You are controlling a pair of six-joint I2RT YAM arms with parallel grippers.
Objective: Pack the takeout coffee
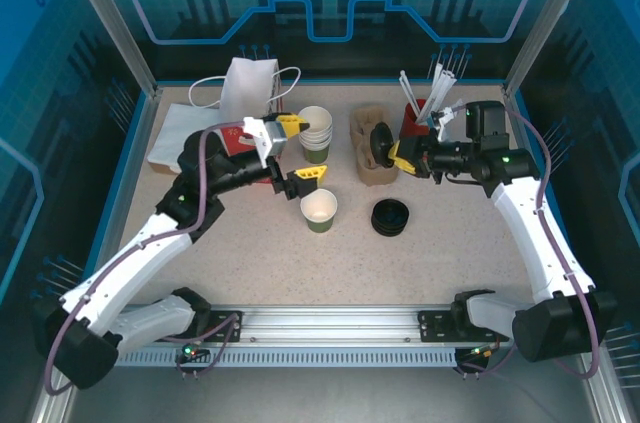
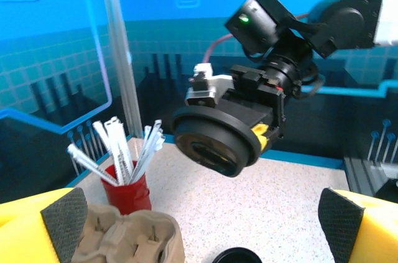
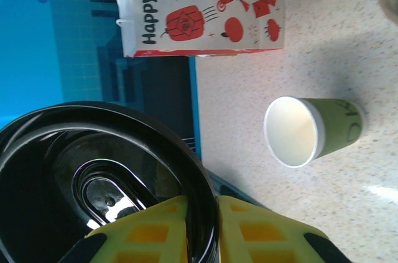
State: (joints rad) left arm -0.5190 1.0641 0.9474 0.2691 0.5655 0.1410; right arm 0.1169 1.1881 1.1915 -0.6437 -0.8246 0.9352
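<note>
The right gripper (image 3: 214,216) has its yellow fingers pinched narrow on the rim of a black lid (image 3: 93,176), one finger on each face of the edge, and holds the lid up off the table (image 1: 450,243) above the cardboard carrier (image 1: 365,165). The left gripper (image 1: 302,150) hangs with its fingers spread wide and nothing between them, just past the open cup (image 1: 320,210). That cup stands upright and lidless, apart from the cup stack (image 1: 316,133) behind it and the lid stack (image 1: 390,216) to its right. The gift bag (image 3: 199,14) lies farther back. The lid looks like thin, glossy plastic. It is probably light, slick and springy, so an edge pinch could let it twist or pop free when it is pressed down. Pushing evenly around the rim would likely seat it better than pushing at one spot. The cup is thin paper and appears empty, so it should be very light, easy to tip and easy to crush. The free gripper would do best to take it around the green lower wall, squeezing only gently, to steady it against the press. Once lidded, a grip low on the body seems safer than one on the lid.
</note>
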